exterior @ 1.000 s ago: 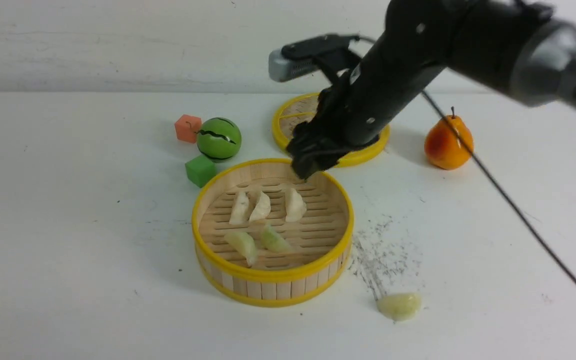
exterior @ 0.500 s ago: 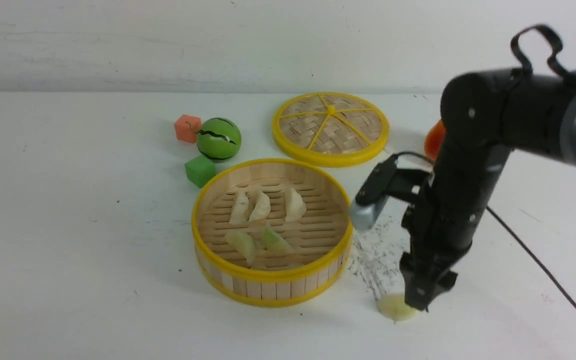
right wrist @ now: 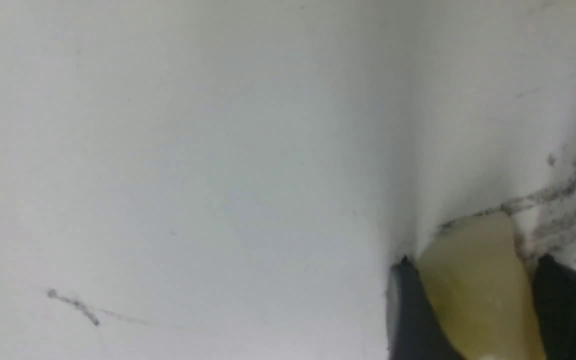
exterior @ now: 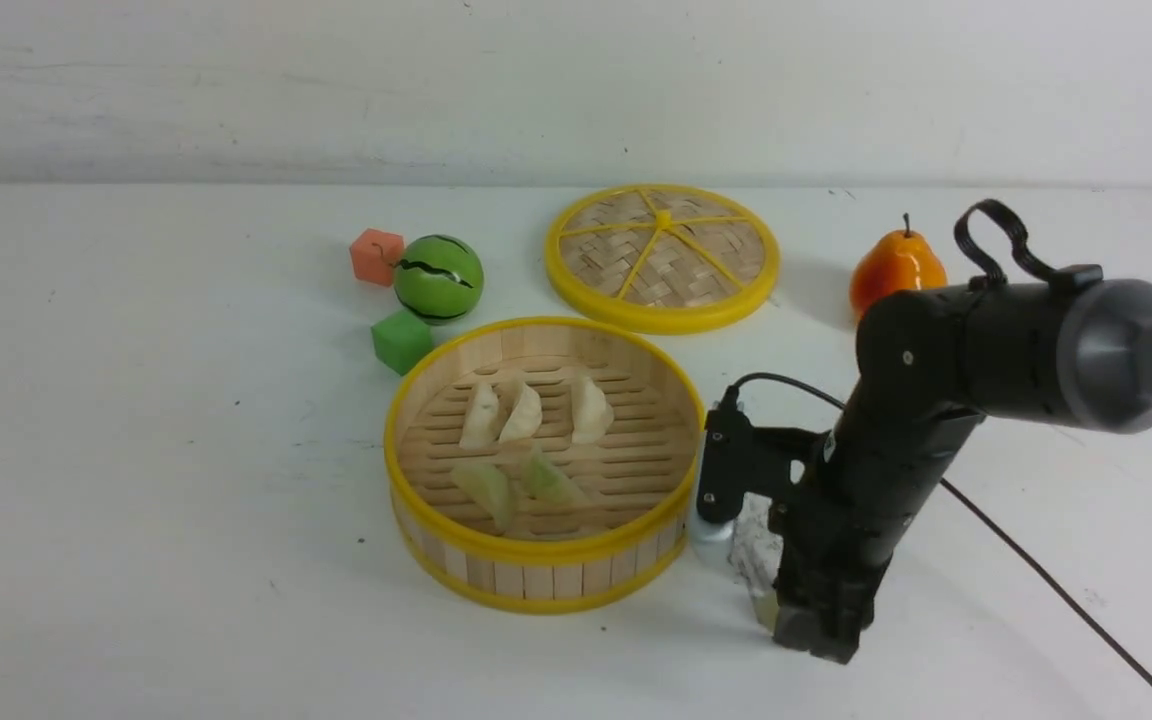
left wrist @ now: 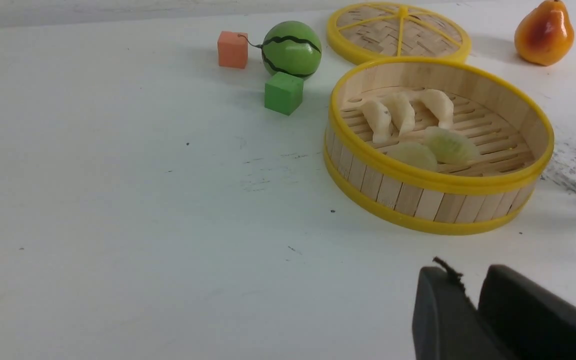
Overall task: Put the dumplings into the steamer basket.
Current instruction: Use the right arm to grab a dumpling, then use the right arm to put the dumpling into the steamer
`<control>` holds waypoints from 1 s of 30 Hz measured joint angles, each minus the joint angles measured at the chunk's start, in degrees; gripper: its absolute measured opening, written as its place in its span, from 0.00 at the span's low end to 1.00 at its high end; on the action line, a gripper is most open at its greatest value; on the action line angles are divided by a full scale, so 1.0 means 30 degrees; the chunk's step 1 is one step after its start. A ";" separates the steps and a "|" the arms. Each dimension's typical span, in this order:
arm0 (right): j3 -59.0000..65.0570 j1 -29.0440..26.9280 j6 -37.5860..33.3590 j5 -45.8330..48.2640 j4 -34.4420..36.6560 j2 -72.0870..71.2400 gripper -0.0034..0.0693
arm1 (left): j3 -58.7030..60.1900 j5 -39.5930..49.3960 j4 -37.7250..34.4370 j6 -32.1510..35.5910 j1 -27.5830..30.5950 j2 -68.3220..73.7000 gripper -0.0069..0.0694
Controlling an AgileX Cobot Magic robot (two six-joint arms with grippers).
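This looks like a robotics lab bench, not a kitchen. A bare white table (exterior: 136, 500) stands against a plain white wall (exterior: 336, 80), and a black robot arm (exterior: 936, 400) reaches over it, with a loose cable (exterior: 1036, 570) trailing from it and a camera unit (exterior: 721, 480) bracketed at its wrist. Everything laid out is a prop: a toy watermelon (exterior: 438, 277), an orange cube (exterior: 376, 256), a green cube (exterior: 401, 341) and a fake pear (exterior: 894, 272). Toy dumplings (exterior: 521, 412) lie in a bamboo steamer basket (exterior: 536, 575), and its woven lid (exterior: 661, 250) lies flat behind it. Grey scuff marks (left wrist: 565, 157) smear the tabletop beside the basket.
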 joint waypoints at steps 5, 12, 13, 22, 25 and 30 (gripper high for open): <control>-0.0253 0.0000 0.1048 0.0564 -0.0092 0.0050 0.40 | 0.0000 0.0000 0.0000 0.0000 0.0000 0.0000 0.25; -0.3408 0.0000 0.6086 0.5231 -0.0502 0.0401 0.40 | 0.0000 0.0000 0.0000 0.0000 0.0000 0.0000 0.25; -0.4118 0.0000 0.6714 0.5899 -0.0391 0.0401 0.40 | 0.0000 0.0000 0.0000 0.0000 0.0000 0.0000 0.25; -1.0286 0.0015 1.0133 0.6273 0.4582 0.0423 0.39 | 0.0000 -0.0100 0.0098 0.0000 0.0000 0.0000 0.26; -1.0524 0.0015 1.0217 0.4265 0.6248 0.0787 0.39 | 0.0000 -0.0171 0.0120 0.0000 0.0000 0.0000 0.26; -1.0543 0.0015 1.0331 0.1956 0.7080 0.2765 0.39 | 0.0000 -0.0226 0.0133 0.0000 0.0000 0.0000 0.26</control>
